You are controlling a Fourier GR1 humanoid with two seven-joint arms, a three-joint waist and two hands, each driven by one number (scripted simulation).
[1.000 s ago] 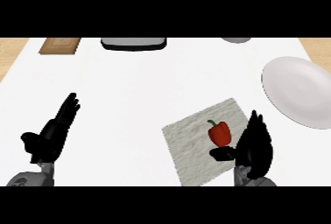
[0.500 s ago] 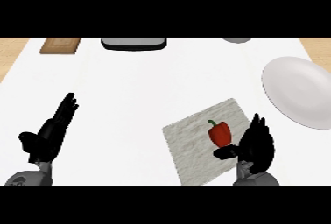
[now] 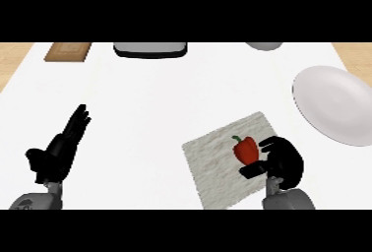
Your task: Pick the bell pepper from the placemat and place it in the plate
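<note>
Bare white counter [image 3: 167, 108] stretches between placemat [image 3: 218, 165] and plate [image 3: 338, 106] at the right edge. The bell pepper [image 3: 245, 150] lies on the placemat, right hand [image 3: 280, 162] curling beside it; left hand [image 3: 62, 147] rests open

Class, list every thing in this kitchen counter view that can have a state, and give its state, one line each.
Red bell pepper: lying on the placemat, right hand curled beside it, not lifted.
Pale textured placemat: flat on the counter, holding the pepper.
White round plate: holds nothing.
Right hand: fingers curled at the pepper.
Left hand: open, resting at the left.
</note>
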